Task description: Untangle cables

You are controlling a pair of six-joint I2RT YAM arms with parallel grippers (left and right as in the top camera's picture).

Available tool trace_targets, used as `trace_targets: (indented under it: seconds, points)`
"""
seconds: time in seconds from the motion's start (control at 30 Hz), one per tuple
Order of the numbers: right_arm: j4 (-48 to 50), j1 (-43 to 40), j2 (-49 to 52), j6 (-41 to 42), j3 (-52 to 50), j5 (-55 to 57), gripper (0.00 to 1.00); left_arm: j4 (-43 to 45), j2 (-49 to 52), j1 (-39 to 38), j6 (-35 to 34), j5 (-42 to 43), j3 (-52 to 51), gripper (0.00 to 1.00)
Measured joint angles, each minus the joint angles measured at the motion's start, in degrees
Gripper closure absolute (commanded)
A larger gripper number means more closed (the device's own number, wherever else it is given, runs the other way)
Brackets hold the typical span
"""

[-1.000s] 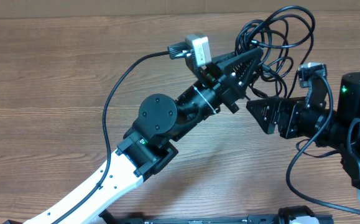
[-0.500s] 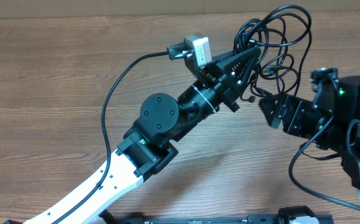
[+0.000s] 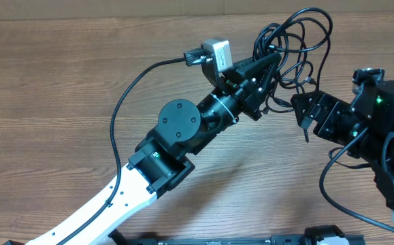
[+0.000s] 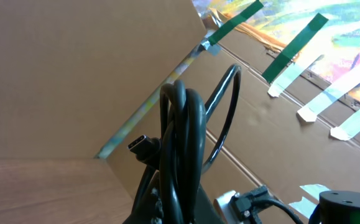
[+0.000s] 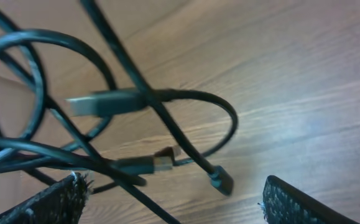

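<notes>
The cables [image 3: 297,35] are a tangle of thin black loops at the far right of the wooden table. My left gripper [image 3: 271,61] is shut on the bundle and holds it up. In the left wrist view the cables [image 4: 181,134] rise from between the fingers [image 4: 180,208], with a plug [image 4: 140,147] sticking out to the left. My right gripper [image 3: 303,117] is open and empty, just right of the hanging ends. In the right wrist view several cable loops [image 5: 167,118] and small plug ends [image 5: 161,163] hang over the wood ahead of the open fingers [image 5: 180,202], not between them.
The left arm's grey camera box [image 3: 216,50] and its thicker black wire [image 3: 125,102] lie over the table's middle. A cardboard wall with green tape [image 4: 229,25] stands behind the table. A black rail [image 3: 217,239] runs along the front edge.
My right gripper has drawn back to the right and a little farther away, turning its fingers. My left gripper and the cable bundle have shifted slightly left.
</notes>
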Motion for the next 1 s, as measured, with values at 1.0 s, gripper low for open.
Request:
trace_targets:
  seconds: [1.0]
  points:
    - [3.78,0.00,0.15,-20.57,0.00,-2.60,0.11,-5.20,0.37,0.00,-35.41,-4.04,0.00,0.96]
